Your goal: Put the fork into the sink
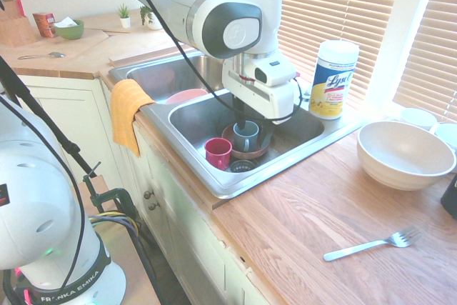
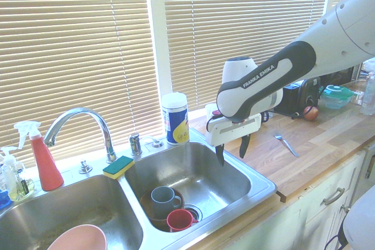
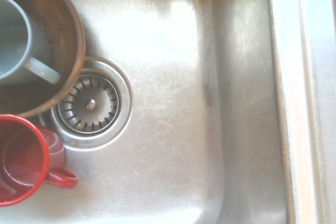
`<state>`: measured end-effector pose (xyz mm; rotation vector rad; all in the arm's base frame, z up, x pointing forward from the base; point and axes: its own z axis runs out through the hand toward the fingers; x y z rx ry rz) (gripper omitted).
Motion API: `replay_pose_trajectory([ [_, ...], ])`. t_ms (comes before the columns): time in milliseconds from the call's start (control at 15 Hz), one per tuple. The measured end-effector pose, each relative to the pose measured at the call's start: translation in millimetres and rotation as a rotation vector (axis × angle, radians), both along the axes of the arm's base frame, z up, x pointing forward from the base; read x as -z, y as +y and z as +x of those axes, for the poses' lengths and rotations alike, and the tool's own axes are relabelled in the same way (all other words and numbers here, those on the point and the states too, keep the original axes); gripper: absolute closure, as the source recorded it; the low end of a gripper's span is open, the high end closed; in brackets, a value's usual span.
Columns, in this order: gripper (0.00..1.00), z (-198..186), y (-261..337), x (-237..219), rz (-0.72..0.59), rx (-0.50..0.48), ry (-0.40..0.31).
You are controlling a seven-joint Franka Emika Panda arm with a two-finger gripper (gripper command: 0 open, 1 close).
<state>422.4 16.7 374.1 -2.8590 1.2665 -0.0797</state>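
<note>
The fork (image 1: 373,245) lies flat on the wooden counter, far from the arm, tines toward the white bowl; in the second exterior view the fork (image 2: 286,143) shows beyond the gripper. The two-basin steel sink (image 1: 187,164) holds crockery in its nearer basin. My gripper (image 2: 232,150) hangs over that basin of the sink (image 2: 256,175), fingers (image 2: 220,154) spread apart and pointing down with nothing between them. The wrist view looks straight down at the basin floor of the sink (image 3: 178,129) and its round drain (image 3: 90,103).
A grey mug (image 1: 245,135) sits in a brown bowl (image 1: 246,150), with a red mug (image 1: 218,152) beside them by the drain. A Lysol canister (image 1: 333,78) stands on the rim. A large white bowl (image 1: 405,154) and an orange cloth (image 1: 127,111) flank the sink. The tap (image 2: 82,122) curves behind.
</note>
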Motion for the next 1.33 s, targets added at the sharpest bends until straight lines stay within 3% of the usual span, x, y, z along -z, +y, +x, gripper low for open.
replay_pose_trajectory([
  [400, 0.00, 8.0, -17.5, -27.3, -0.003, 0.085, -0.012],
  [733, 0.00, -8.9, -128.5, -51.8, 0.009, 0.190, -0.006],
  [933, 0.00, -24.1, -189.0, -41.5, 0.006, 0.171, 0.004],
  [1133, 0.00, -35.8, -246.5, -25.6, 0.007, 0.215, 0.020],
  [1333, 0.00, -28.6, -276.3, -9.7, 0.001, 0.230, 0.019],
])
